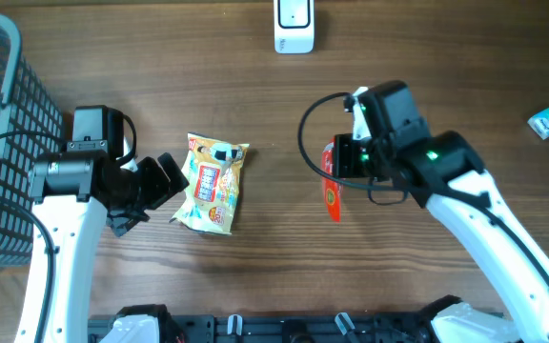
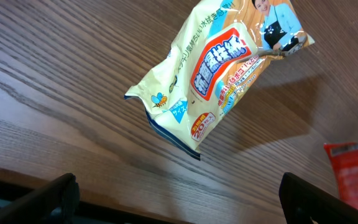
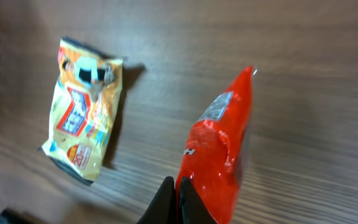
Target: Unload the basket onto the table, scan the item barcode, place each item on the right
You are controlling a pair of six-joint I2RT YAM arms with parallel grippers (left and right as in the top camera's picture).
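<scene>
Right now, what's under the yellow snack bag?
The yellow snack bag lies on the wooden table, with only wood grain and its shadow showing around its edges. Its underside, and anything flat beneath it, is covered and cannot be seen.

Glossy crinkled plastic on red pouch (image 3: 219,155) & yellow snack bag (image 2: 222,74) (foil-like sheen); matt woodgrain table (image 1: 446,57)

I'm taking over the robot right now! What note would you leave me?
Left gripper: open, empty, beside the yellow packet.
Right gripper: shut on the red packet, held mid-scene.
Scanner: the white device at the far edge, it seems.
Done: red packet gripped.
Left: show its barcode to the scanner. No barcode is clear in any view yet.
</scene>
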